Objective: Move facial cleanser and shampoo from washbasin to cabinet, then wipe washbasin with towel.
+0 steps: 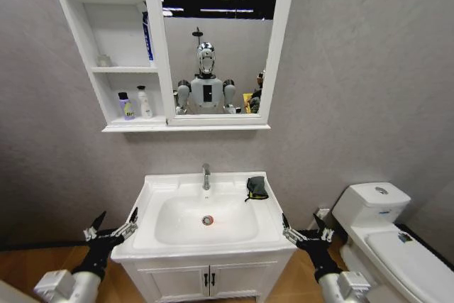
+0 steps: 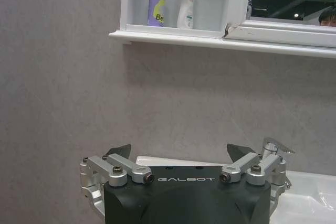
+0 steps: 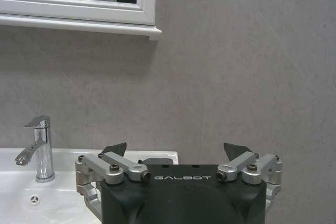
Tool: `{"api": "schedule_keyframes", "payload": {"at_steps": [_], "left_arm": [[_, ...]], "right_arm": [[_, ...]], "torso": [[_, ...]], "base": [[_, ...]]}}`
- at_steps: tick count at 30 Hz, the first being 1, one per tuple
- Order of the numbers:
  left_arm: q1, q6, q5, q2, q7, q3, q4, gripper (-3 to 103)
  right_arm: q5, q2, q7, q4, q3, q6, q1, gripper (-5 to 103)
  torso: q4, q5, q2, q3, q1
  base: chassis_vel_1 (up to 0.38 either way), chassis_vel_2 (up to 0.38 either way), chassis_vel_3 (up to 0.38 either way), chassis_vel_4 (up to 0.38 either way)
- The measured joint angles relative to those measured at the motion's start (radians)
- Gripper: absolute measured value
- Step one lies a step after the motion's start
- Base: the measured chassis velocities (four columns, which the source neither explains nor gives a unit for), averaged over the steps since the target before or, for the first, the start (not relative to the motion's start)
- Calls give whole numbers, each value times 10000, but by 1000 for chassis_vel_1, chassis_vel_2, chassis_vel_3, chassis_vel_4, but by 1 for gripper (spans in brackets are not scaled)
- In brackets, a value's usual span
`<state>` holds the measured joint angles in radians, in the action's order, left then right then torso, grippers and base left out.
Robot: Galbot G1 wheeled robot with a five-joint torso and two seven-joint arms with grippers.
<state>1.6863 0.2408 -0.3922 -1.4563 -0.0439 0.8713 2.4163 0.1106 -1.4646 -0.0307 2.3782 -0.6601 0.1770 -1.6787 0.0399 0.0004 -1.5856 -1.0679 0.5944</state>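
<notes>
On the washbasin's point(image 1: 152, 196) back right corner, just right of the chrome tap point(image 1: 206, 175), lies the towel point(image 1: 257, 188), a small dark cloth crumpled into a loose heap, touching the white ledge and apart from the bowl and its round drain point(image 1: 207, 221). We judge it light, soft and limp: it should bunch under a pinch, so the raised fold at the top of the heap looks the best place to take hold, with little risk of slipping on dry ceramic.

Two bottles already stand side by side in the lowest compartment of the cabinet point(image 1: 106, 108), a purple bottle point(image 2: 156, 4) with a yellow label and a white bottle point(image 2: 186, 2) with a dark cap (presumably the cleanser and shampoo, so the moving part of the task looks done and only the wiping remains). On the purple one we read only "Be"; the rest is turned away.

The left claw point(image 1: 112, 228) hangs beside the washbasin's front left corner, fingers spread wide and holding nothing. The right claw point(image 1: 303, 228) sits beside the front right corner, likewise spread and empty, and is the nearer of the two to the towel. Both claw bodies carry the word "GALBOT". A white toilet point(image 1: 383, 232) stands to the right.
</notes>
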Motion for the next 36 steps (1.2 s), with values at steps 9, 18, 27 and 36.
{"api": "schedule_keyframes", "payload": {"at_steps": [9, 18, 27, 36], "left_arm": [[-404, -106, 472, 18, 162, 68, -252, 100], [-475, -102, 446, 67, 206, 27, -291, 100], [-506, -84, 422, 88, 226, 6, -303, 100], [-519, -76, 409, 96, 234, -1, -311, 100]], "right_arm": [[-32, -28, 0, 188, 33, -52, 4, 100], [-73, -85, -118, 347, -23, -28, -192, 100], [-87, -56, -61, 334, 44, 44, -193, 100], [-127, -41, -2, 273, 113, 104, -112, 100]], "torso": [[1, -4, 2, -1, 3], [2, -4, 2, -1, 3], [2, -4, 1, -1, 1], [1, -4, 3, -1, 3]], "base": [[0, 0, 0, 0], [0, 0, 0, 0], [0, 0, 0, 0], [-71, 63, 69, -75]]}}
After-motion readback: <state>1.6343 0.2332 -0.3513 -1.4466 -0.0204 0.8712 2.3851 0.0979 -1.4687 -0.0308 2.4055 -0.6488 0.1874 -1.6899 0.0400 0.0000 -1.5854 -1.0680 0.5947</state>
